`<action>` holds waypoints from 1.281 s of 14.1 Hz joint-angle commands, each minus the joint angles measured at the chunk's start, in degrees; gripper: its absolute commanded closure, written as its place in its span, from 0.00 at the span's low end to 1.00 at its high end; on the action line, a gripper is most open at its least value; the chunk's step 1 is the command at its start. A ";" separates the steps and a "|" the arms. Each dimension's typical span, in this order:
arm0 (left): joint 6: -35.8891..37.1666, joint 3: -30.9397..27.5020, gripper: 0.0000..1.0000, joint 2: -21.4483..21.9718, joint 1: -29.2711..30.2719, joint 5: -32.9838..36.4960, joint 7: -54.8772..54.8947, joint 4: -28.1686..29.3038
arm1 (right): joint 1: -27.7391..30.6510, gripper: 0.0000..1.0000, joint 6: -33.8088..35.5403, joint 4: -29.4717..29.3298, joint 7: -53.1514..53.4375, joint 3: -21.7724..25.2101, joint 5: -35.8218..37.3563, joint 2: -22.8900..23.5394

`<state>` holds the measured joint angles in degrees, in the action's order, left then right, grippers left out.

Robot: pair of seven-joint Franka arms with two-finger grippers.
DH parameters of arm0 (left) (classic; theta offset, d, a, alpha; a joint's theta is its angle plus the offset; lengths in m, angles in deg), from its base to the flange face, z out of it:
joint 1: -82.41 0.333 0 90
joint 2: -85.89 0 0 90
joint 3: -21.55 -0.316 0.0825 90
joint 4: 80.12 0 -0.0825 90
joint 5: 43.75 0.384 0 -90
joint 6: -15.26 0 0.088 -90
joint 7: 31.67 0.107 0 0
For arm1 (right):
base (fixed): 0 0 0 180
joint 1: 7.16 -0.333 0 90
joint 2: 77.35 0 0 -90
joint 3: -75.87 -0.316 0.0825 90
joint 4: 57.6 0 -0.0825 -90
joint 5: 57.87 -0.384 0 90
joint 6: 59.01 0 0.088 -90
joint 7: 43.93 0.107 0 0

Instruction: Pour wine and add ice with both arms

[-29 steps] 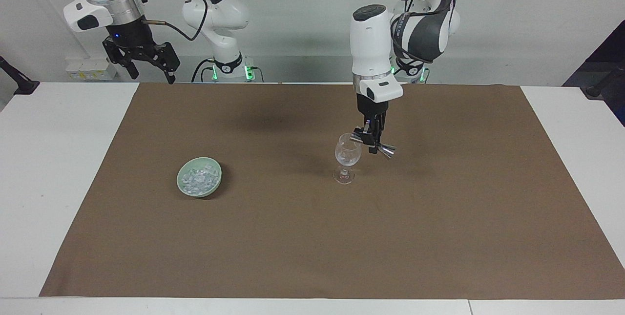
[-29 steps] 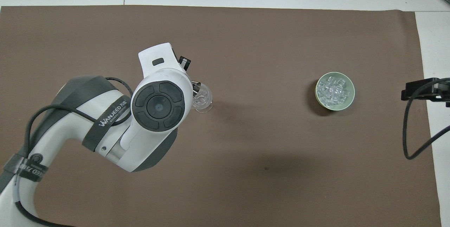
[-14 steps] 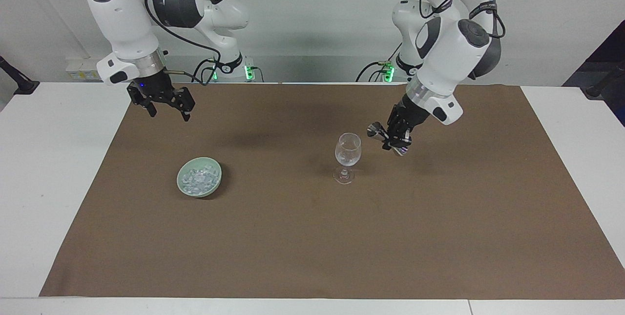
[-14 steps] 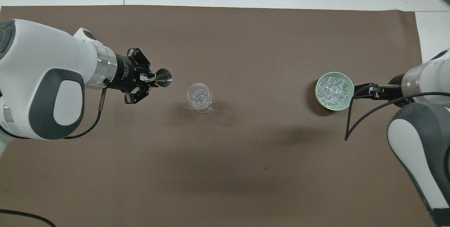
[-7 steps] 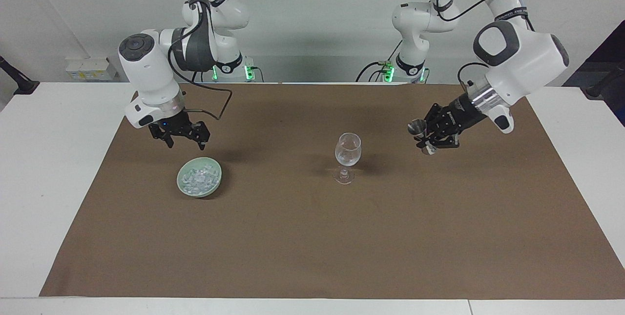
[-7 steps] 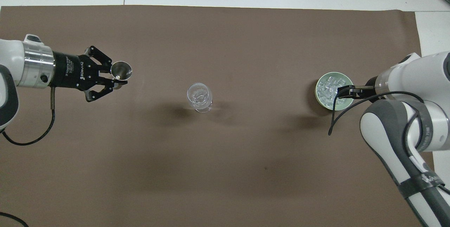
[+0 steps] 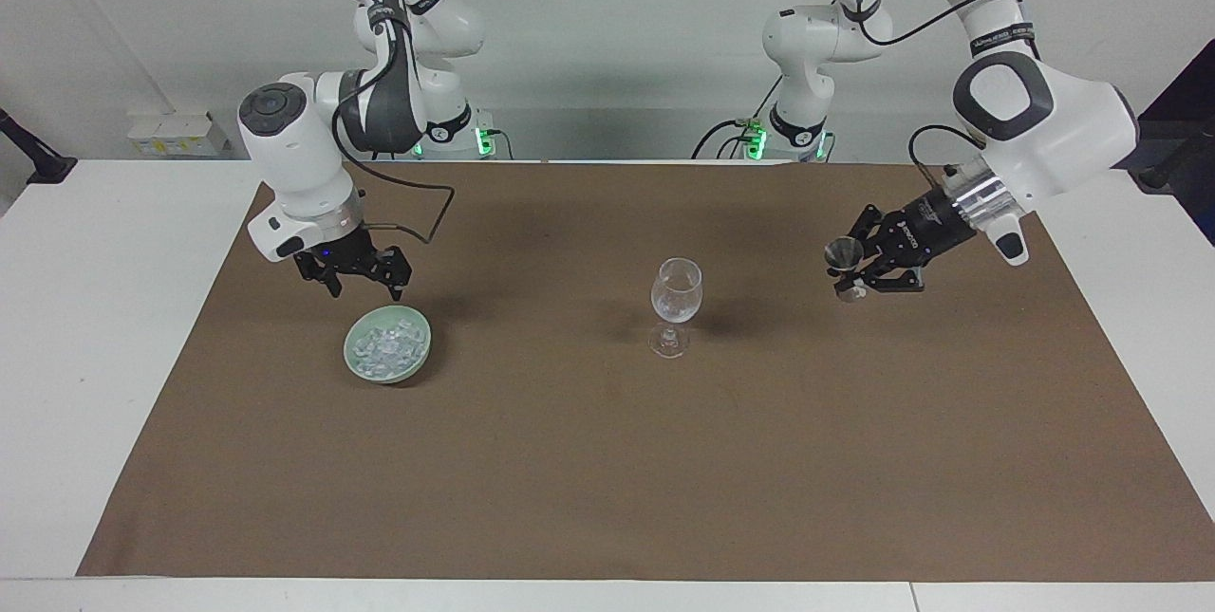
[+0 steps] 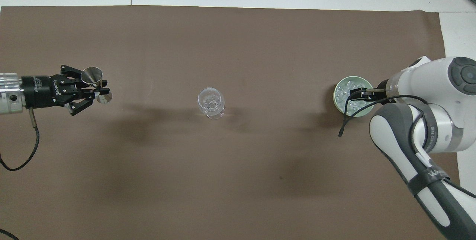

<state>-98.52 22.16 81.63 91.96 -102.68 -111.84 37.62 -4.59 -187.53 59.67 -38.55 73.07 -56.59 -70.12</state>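
Two arms work over the brown mat (image 7: pixel 607 460) on the bench (image 7: pixel 95 308). Left tool (image 7: pixel 857 272) is clenched on a metal measuring cup (image 7: pixel 843 256), held in the air, long axis tilted. Stemmed glass (image 7: pixel 675 306) stands upright mid-mat. Green bowl (image 7: pixel 418 354) holds the ice (image 7: pixel 384 346), toward the right arm's end. Right tool (image 7: pixel 365 282), fingers spread, hangs just above the bowl's rim.
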 commanded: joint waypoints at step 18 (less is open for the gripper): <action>-19.55 0.62 1.00 -1.71 2.84 -31.49 29.44 16.37 | -0.81 0.36 -7.26 0.59 -2.65 -0.01 0.29 5.34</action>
<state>-116.69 22.44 81.23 95.28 -130.86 -86.16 53.48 -6.04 -193.39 59.86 -39.66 73.33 -56.47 -65.50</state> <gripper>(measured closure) 0.784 0.357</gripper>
